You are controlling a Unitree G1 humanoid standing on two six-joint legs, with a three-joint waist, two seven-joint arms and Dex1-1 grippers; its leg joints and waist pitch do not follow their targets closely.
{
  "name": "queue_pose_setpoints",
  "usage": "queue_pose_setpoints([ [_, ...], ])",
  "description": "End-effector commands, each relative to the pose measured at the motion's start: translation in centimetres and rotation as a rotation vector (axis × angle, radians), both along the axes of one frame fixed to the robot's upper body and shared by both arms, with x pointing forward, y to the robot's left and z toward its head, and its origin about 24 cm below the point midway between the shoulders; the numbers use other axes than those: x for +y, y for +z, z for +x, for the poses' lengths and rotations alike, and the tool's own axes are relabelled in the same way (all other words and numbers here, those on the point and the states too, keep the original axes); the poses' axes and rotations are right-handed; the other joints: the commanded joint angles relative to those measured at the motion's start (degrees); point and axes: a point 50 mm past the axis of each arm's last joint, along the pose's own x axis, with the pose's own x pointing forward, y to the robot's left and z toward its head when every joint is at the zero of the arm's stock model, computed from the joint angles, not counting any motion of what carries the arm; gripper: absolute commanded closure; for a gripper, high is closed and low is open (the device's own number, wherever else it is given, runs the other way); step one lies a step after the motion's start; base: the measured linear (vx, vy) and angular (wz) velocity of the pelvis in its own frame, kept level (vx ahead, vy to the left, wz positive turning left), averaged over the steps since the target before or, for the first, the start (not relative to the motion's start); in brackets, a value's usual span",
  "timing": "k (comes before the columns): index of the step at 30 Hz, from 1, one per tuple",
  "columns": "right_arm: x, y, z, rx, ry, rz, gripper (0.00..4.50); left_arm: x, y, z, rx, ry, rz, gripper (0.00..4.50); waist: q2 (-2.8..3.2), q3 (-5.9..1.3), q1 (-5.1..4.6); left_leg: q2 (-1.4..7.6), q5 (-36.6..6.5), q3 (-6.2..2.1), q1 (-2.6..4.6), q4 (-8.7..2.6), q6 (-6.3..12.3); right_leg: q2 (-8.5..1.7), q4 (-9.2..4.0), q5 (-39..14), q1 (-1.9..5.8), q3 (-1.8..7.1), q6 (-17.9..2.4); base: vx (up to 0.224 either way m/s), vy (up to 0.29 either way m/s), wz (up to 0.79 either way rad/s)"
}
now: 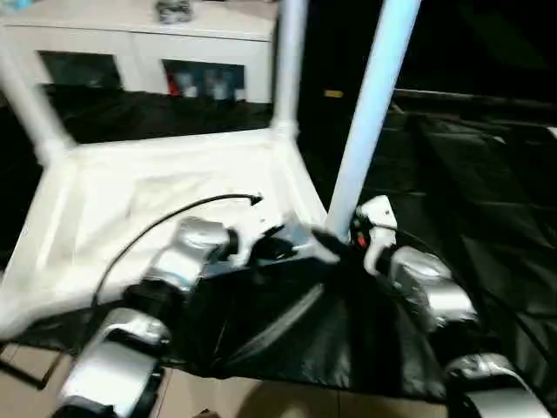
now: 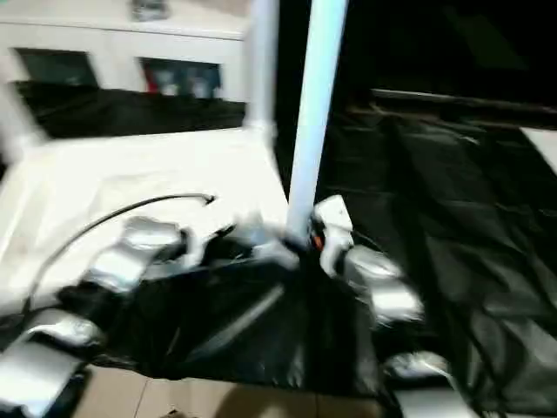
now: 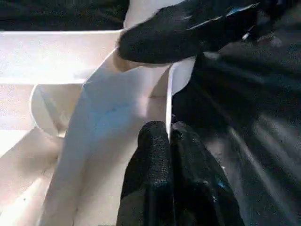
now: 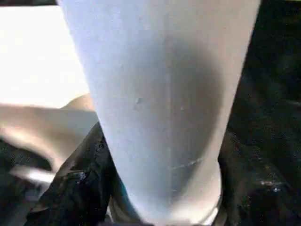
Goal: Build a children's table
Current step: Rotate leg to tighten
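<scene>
Right claw (image 1: 341, 233) clamped on upright leg (image 1: 370, 113) (long axis vertical, leaning slightly).

Dim room, strong glare on white plastic, heavy motion blur

The white plastic rectangular table top (image 1: 165, 200) is overexposed beside the left gripper (image 3: 170, 141), while the black plastic floor sheet (image 1: 470, 200) beyond the right gripper (image 4: 160, 207) sinks into shadow; both head views are smeared, and the long white tapered leg (image 4: 160, 94) looks soft.

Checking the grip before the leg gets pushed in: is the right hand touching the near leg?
Touching. In the right wrist view the black fingers press against both sides of the white leg near its base.
</scene>
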Motion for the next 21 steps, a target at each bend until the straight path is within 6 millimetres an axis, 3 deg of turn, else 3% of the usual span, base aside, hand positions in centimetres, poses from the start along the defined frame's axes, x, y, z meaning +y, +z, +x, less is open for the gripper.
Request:
queue_pose_setpoints([
  [1, 3.5, -1.8, -1.1, 0.072, 0.096, -0.03, 1.86, -1.9, 0.8, 0.4, -0.043, 0.03, -0.02, 4.5, 0.07, -2.76, -0.4, 0.83, -23.03, -1.01, 0.85, -4.15, -0.4, -2.59, -5.56, -29.66, 1.2, 1.37, -7.07, 0.0, 0.0, 0.0],
  [2, 3.9, -1.6, -1.1, 0.045, 0.105, -0.064, 1.86, -2.4, 0.7, 0.3, -0.051, 0.013, -0.018, 4.5, -0.12, -2.78, -0.35, 0.74, -23.19, -1.0, 0.79, -4.08, 0.1, -2.6, -5.68, -30.29, 1.22, 1.34, -6.76, 0.0, 0.0, 0.0],
  [4, 4.2, -1.0, -0.5, -0.018, 0.095, -0.112, 1.16, -2.5, 0.4, 0.1, -0.074, -0.037, 0.039, 4.5, 0.14, -2.79, -0.29, 0.82, -23.19, -1.07, 0.84, -4.12, 0.51, -2.75, -5.81, -30.7, 1.1, 1.38, -6.47, 0.0, 0.0, 0.0],
  [7, 3.5, -0.3, 0.1, -0.033, 0.089, -0.089, 0.94, -1.8, 0.3, 0.0, -0.071, -0.054, 0.047, 4.5, -0.09, -2.88, -0.35, 0.86, -22.43, -1.05, 0.56, -4.18, 0.78, -2.68, -5.45, -28.69, 1.37, 1.42, -7.21, 0.0, 0.0, 0.0],
  [10, 2.9, 0.1, 0.1, -0.029, 0.156, -0.033, 0.73, -0.9, 0.3, 0.0, -0.064, -0.07, 0.055, 4.5, -0.36, -3.01, -0.3, 1.09, -21.36, -0.89, 0.34, -4.23, 1.5, -2.54, -4.89, -23.86, 1.62, 1.64, -8.92, 0.0, 0.0, 0.0],
  [14, 1.4, 0.2, -0.2, -0.04, 0.259, -0.084, 0.29, 0.3, 0.4, -0.3, -0.05, -0.127, 0.047, 4.5, -0.25, -3.21, -0.06, 1.16, -18.06, -0.68, 0.01, -4.04, 2.28, -2.7, -4.06, -17.96, 2.12, 1.84, -11.37, 0.0, 0.0, 0.0],
  [19, -0.5, 0.3, -0.7, -0.033, 0.395, -0.142, 0.29, 1.5, 0.4, -1.0, -0.013, -0.243, 0.052, 4.5, -0.57, -3.54, 0.39, 1.26, -13.47, -0.23, -0.07, -3.44, 4.15, -2.58, -3.2, -11.92, 2.45, 1.86, -13.79, 0.0, 0.0, 0.0],
  [21, -1.0, 0.6, -1.0, -0.02, 0.459, -0.101, 0.29, 1.9, 0.6, -1.2, 0.009, -0.277, 0.042, 4.5, -0.35, -3.77, 0.79, 1.5, -10.39, -0.1, -0.29, -3.21, 5.11, -2.43, -2.3, -6.63, 2.77, 1.79, -15.3, 0.0, 0.0, 0.0],
])
